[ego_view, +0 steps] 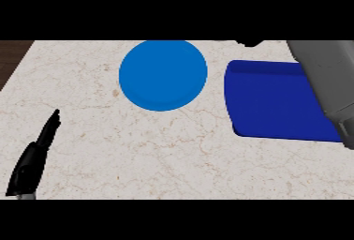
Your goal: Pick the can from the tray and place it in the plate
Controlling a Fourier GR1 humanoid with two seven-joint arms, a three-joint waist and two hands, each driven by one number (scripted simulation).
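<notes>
A round blue plate [163, 75] lies on the counter at the upper middle, with nothing on it. To its right sits a dark blue tray [266, 101]; its right part is hidden by my grey right forearm [328, 79], which reaches up across it. Of my right hand [250, 43] only a small black bit shows at the top edge, beyond the tray's far left corner. No can shows anywhere; it may be hidden by the arm or hand. My left hand [33, 157] rests open at the lower left, fingers straight and pointing up.
The marble counter [138, 150] stretches wide between the left hand and the tray. A dark wooden strip [14, 49] shows past the counter's upper left corner.
</notes>
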